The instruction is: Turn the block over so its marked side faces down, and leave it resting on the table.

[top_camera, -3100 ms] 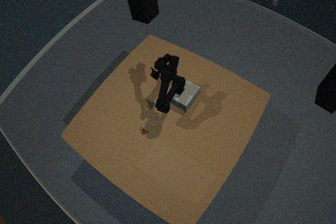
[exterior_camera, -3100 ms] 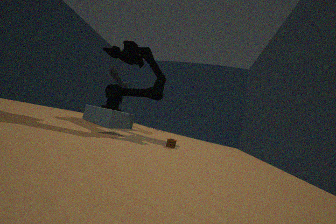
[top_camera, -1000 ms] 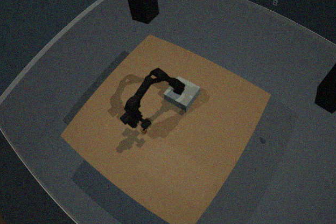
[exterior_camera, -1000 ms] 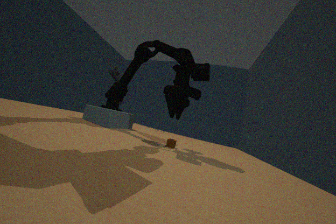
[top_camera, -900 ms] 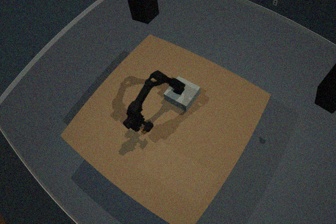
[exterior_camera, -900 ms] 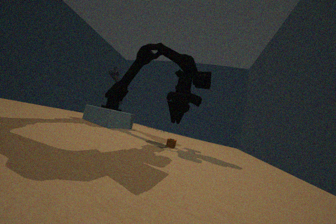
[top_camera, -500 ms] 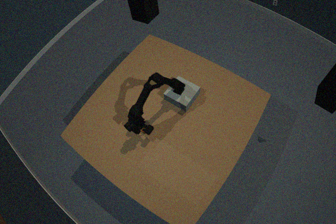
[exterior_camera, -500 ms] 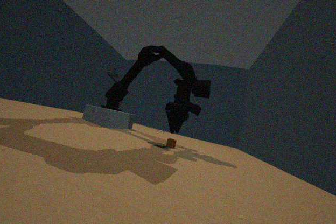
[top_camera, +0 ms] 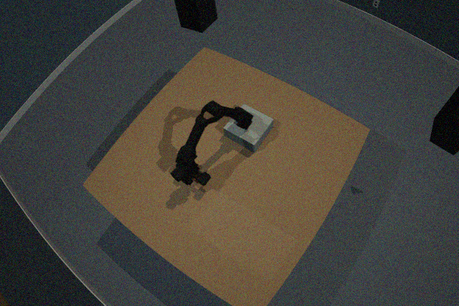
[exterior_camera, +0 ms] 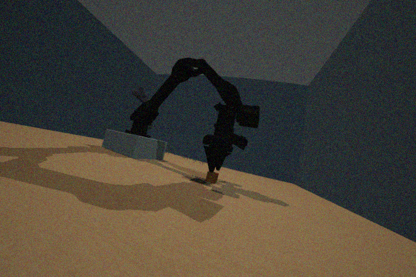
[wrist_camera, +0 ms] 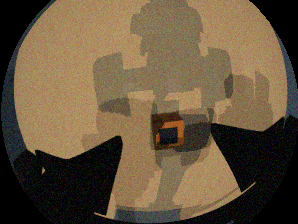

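— One arm (top_camera: 196, 137), seen from above near the middle of the frame: what does it show?

— It arcs from a pale grey base block (top_camera: 251, 130) toward the lower left, ending in the claw (top_camera: 189, 176) over the tan counter (top_camera: 279, 176). The small block is hidden under the claw in this view.

— And the side view?

— The arm bends like an arch at centre frame, and the claw (exterior_camera: 216, 166) points straight down. Just below its tips sits the block (exterior_camera: 212, 177), small and brown, resting on the counter (exterior_camera: 120, 233) right of centre. Whether the tips touch it cannot be told.

— Does the wrist view settle the claw's state?

— Its two dark fingers stand wide apart at the lower left and lower right of the frame, with nothing gripped between them. The block (wrist_camera: 169, 129) lies at centre frame between them, its top face showing a dark square inside an orange border, with the arm's shadows spread around it.
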Robot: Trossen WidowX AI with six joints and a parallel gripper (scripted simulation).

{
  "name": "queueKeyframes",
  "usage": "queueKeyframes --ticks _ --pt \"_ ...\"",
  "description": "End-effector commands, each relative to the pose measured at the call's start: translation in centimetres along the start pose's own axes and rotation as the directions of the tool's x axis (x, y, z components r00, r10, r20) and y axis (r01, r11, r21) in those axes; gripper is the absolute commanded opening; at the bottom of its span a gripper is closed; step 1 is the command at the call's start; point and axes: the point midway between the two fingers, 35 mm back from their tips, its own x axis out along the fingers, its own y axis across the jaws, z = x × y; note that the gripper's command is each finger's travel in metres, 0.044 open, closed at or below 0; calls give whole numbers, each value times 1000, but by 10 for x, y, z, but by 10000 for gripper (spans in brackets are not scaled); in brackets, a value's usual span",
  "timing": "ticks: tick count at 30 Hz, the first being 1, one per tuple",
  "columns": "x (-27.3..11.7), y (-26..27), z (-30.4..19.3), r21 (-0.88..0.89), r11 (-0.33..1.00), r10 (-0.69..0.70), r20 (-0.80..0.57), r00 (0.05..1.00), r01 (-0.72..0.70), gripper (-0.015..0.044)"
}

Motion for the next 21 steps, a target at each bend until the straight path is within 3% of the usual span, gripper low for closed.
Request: queueKeyframes --ticks 1,10,21 --pt "10 0 -2 2 1000 -2 -10 1000 2 440" --pt "22 0 -3 2 1000 -2 -10 1000 2 440" --pt "22 0 -3 2 1000 -2 -10 1000 2 151"
